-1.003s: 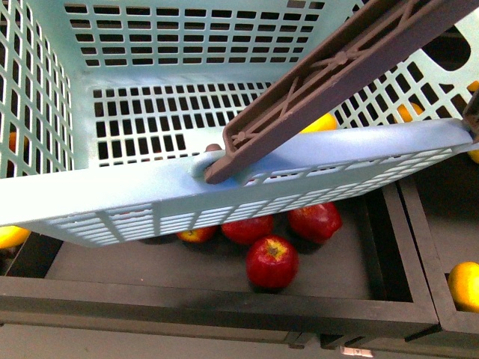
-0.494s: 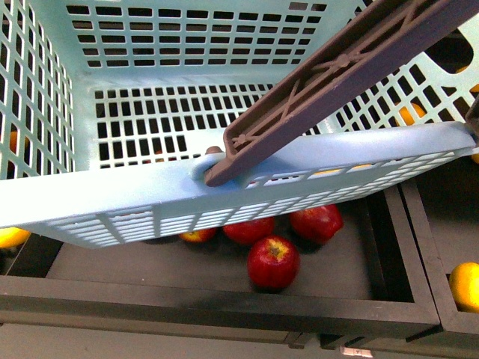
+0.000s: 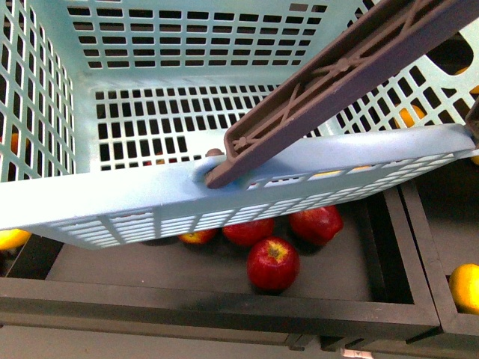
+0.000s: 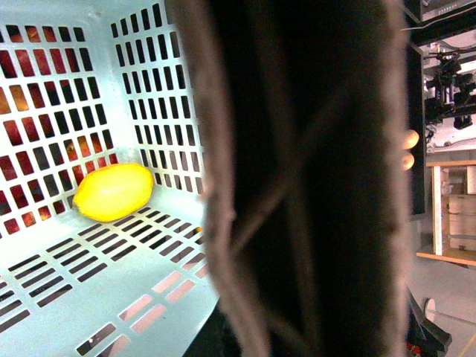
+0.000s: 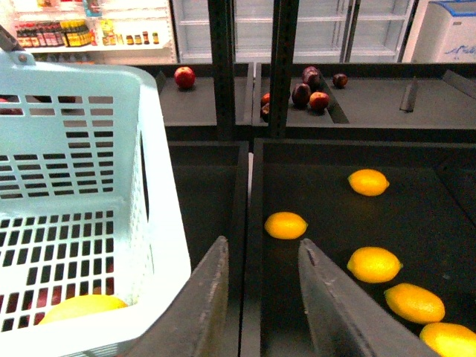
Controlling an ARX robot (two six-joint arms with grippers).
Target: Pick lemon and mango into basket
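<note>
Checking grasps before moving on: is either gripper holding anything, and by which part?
Right gripper is open, holding nothing. Left gripper is out of view; the basket handle fills its wrist camera, so a hold on it is likely but unconfirmed.

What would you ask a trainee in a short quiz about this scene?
1. Multiple choice: what lies on the floor of the basket? A) a red apple B) one yellow fruit C) nothing.
2. True or false: the right gripper is shut on a fruit.
3. Fill in: the apples in the dark tray below the basket are ____ in colour.

Key: 1 B. 2 False: its jaws are open and hold nothing. 3 Red.
</note>
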